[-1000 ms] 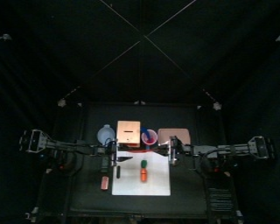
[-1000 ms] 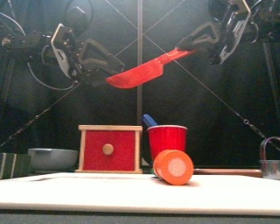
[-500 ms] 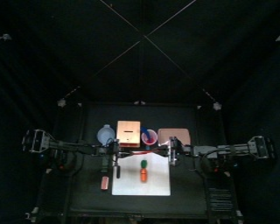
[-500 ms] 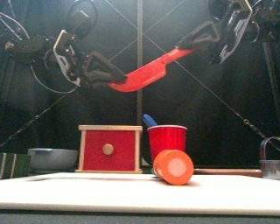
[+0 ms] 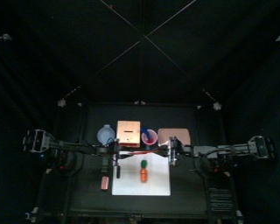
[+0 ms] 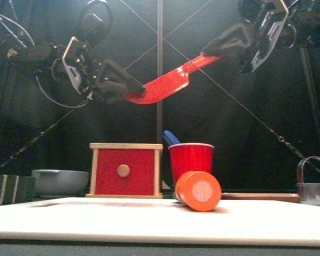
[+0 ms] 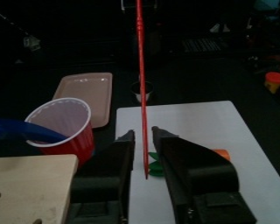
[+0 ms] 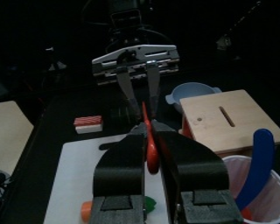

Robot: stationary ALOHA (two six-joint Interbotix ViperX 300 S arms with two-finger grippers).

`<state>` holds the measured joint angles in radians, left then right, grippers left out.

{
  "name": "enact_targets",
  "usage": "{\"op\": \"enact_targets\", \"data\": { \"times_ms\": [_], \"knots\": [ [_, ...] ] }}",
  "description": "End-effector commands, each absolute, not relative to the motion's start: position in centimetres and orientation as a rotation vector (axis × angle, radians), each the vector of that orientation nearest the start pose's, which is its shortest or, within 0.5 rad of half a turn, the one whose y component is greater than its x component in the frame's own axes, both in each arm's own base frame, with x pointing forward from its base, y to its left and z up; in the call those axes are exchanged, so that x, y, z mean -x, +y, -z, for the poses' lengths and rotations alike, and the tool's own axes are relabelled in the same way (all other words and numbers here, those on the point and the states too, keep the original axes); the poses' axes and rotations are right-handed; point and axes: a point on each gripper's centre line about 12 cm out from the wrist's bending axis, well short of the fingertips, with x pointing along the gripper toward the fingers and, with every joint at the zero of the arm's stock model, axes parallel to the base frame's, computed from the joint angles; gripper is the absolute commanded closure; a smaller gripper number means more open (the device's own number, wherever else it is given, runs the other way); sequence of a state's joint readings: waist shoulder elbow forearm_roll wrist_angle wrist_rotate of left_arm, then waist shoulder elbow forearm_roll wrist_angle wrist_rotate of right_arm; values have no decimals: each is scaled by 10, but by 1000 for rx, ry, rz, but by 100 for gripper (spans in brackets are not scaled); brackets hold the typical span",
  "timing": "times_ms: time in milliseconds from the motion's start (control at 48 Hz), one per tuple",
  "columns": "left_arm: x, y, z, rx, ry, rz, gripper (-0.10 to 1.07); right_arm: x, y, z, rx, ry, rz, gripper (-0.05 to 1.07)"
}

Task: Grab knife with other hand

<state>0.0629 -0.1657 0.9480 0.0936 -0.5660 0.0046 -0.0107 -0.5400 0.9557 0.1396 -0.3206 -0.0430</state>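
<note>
A slim red knife (image 6: 174,80) hangs slanted in the air above the table. My right gripper (image 6: 227,52) is shut on its upper end; the right wrist view shows the knife (image 8: 147,150) pinched between the jaws. My left gripper (image 6: 119,90) is at the lower end. In the left wrist view the knife (image 7: 140,61) runs edge-on between the left gripper's (image 7: 143,134) jaws, and a gap shows on each side, so it is open around the blade. From above, the knife (image 5: 143,155) bridges the two grippers over the white board.
Below lie an orange carrot (image 6: 198,190) on the white cutting board (image 5: 161,184), a red-fronted wooden box (image 6: 127,170), a red cup (image 6: 191,160) with a blue utensil, a grey bowl (image 6: 56,181) and a pink tray (image 7: 87,92). A reddish-pink block (image 5: 105,182) lies left of the board.
The left gripper moved in from beside the knife's tip to around it, closed, then opened again. The knife's lower end dipped and rose slightly. The right gripper kept its hold.
</note>
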Motion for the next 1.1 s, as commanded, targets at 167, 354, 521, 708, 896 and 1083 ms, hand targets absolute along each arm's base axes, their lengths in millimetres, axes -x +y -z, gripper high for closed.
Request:
{"op": "enact_targets", "data": {
  "times_ms": [167, 354, 521, 708, 896, 1083],
  "knots": [
    [-347, 17, -211, -77, 166, -7, 34, -291, -7, -292, -89, 64, 53, 59],
    [-345, 16, -207, -77, 182, -5, 53, -291, -6, -293, -91, 62, 53, 59],
    [-346, 16, -208, -77, 179, -5, 57, -291, -7, -292, -97, 64, 55, 58],
    [-343, 16, -210, -80, 174, -4, 57, -293, -7, -270, -173, 181, 74, 56],
    [-343, 15, -210, -94, 173, 7, 57, -295, -4, -241, -268, 427, 74, 56],
    [-344, 14, -212, -109, 169, 15, 58, -301, -2, -228, -313, 574, 70, 54]
  ]
}}
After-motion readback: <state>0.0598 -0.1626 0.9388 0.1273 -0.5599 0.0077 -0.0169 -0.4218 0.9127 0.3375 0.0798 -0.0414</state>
